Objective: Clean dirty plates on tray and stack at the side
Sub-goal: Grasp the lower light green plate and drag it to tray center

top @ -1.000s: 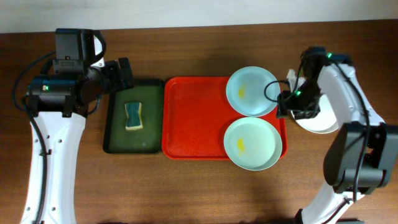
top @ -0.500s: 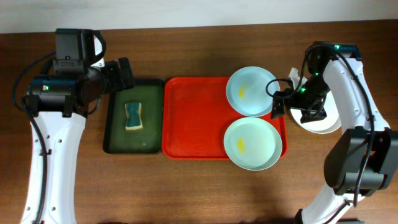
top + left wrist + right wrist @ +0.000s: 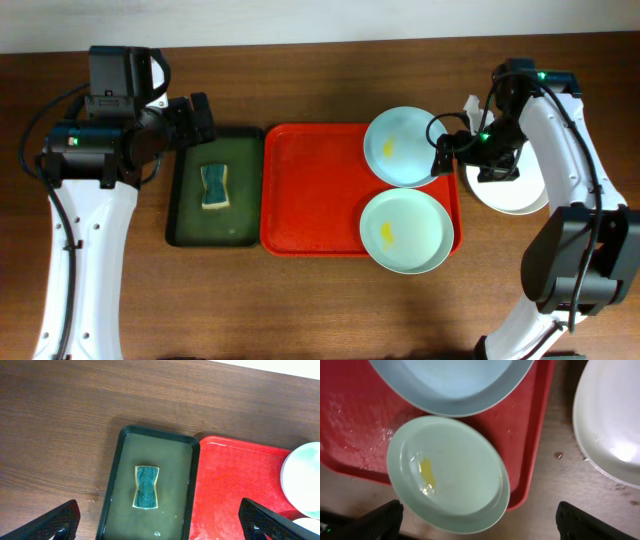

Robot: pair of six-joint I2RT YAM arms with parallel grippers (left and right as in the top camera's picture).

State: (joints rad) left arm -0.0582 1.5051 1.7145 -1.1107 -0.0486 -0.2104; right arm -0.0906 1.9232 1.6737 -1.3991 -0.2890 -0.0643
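Note:
Two dirty plates lie on the right side of the red tray [image 3: 310,190]: a pale blue plate [image 3: 400,148] at the back and a mint plate [image 3: 406,231] in front, each with a yellow smear. A white plate [image 3: 520,195] rests on the table to the right of the tray, partly under my right arm. My right gripper [image 3: 445,153] hangs open and empty above the tray's right rim, between the blue and white plates. In the right wrist view the mint plate [image 3: 447,472] lies just ahead of the gripper [image 3: 485,527]. My left gripper [image 3: 200,118] is open and empty over the green tray's back left corner.
A dark green tray [image 3: 215,190] left of the red one holds a teal and yellow sponge [image 3: 215,186], also seen in the left wrist view as the sponge [image 3: 146,486] ahead of the left gripper [image 3: 160,525]. The red tray's left half [image 3: 235,485] is bare and wet.
My right gripper has opened wider and drawn away from the white plate, shifting left and back toward the tray's rim. The left arm has not moved.

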